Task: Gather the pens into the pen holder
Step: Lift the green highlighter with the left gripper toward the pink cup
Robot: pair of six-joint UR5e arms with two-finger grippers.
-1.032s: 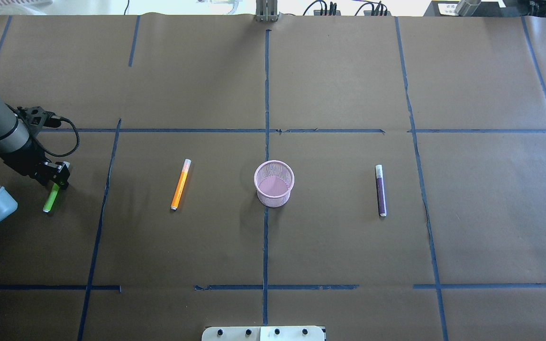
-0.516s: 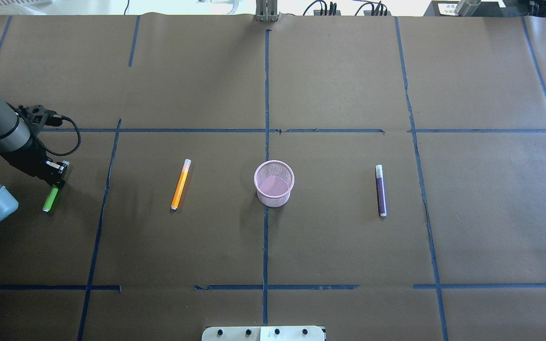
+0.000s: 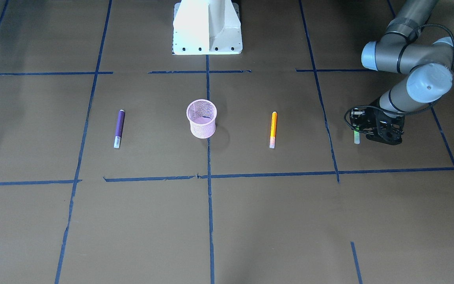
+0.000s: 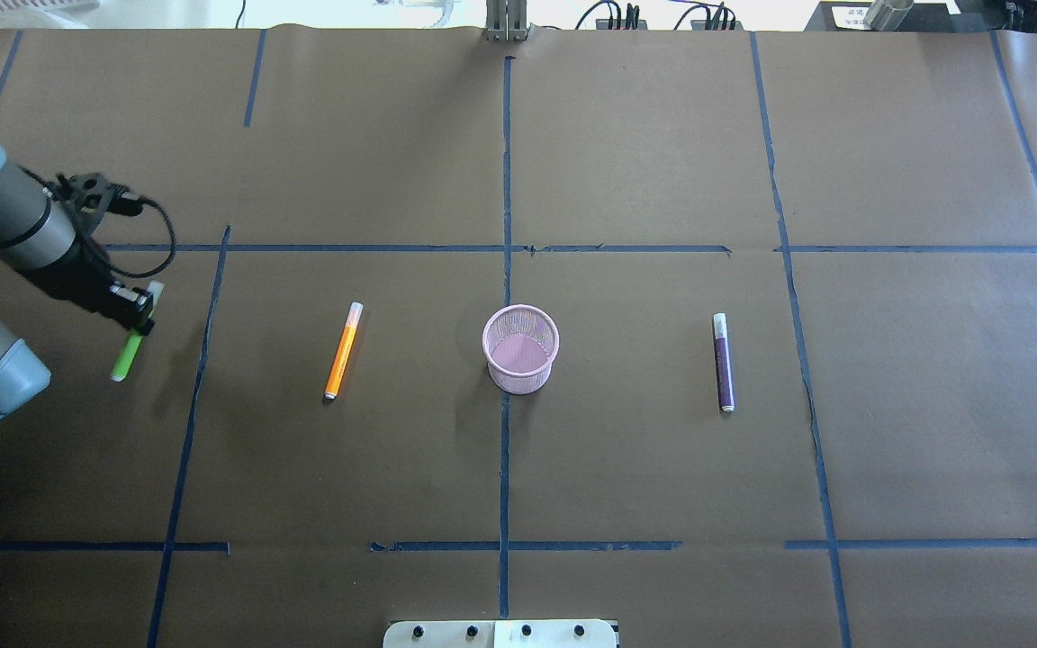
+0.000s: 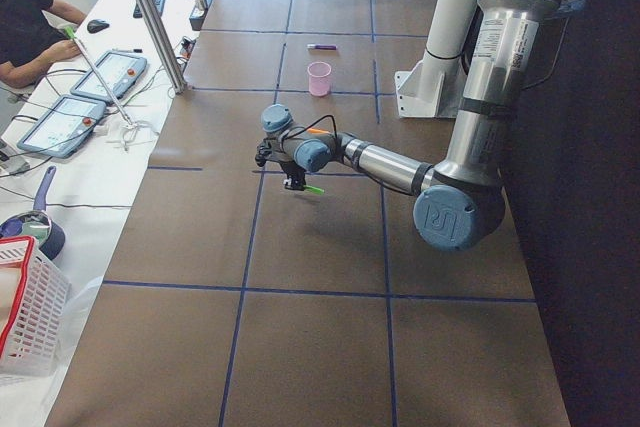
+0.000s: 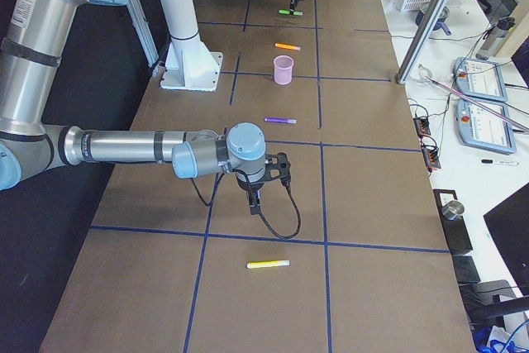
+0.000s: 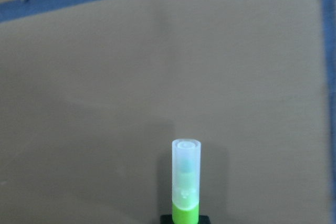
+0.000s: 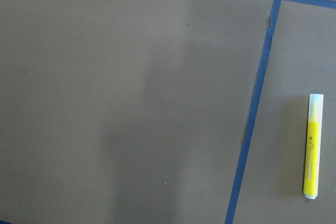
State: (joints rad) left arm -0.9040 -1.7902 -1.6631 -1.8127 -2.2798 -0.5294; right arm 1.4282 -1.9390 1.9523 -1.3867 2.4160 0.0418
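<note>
Overhead exterior view: the green pen (image 4: 125,358) is clamped just below its pale cap by the left gripper (image 4: 139,317), near the table's (image 4: 626,162) left edge. The pink mesh pen holder (image 4: 519,376) stands mid-table, with the orange pen (image 4: 342,351) lying on its left-edge side and the purple pen (image 4: 724,363) on the other. The yellow pen (image 6: 269,264) lies near the right gripper (image 6: 252,202), and I cannot tell how wide that gripper is.

Left arm bent low with its gripper clamped, right arm stretched out level.

The left arm (image 4: 10,229) is folded at the elbow and reached over the table's left side, wrist angled downward. The left gripper (image 4: 138,317) is closed on the green pen (image 4: 126,357), which is gripped just below its pale cap. The right arm (image 6: 124,148) is extended nearly level, low over the table, with the right gripper (image 6: 252,202) pointed straight down; whether its fingers are parted cannot be told.
</note>
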